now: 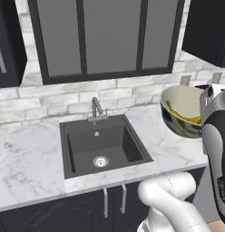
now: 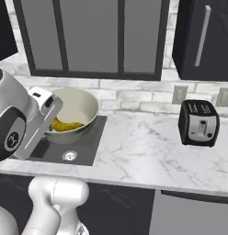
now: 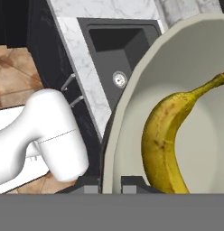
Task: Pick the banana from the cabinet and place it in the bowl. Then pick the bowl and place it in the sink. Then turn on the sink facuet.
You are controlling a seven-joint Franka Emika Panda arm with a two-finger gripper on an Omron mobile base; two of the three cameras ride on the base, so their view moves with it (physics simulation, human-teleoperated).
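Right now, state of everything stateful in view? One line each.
gripper: shut on the bowl rim
bowl: lifted, tilted, held off the counter
banana: lying inside the bowl
sink: empty basin
sink facuet: no water running
cabinet: door closed
toaster: upright on the counter, slots empty

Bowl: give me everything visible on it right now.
The bowl is round, deep and glossy, cream-white inside, greyish-olive outside. It is lifted and tilted, carried above the counter beside the black sink, not yet in the basin. The banana, yellow with brown specks, lies inside against the wall. The hand is shut on the bowl's rim, one finger inside and one outside.
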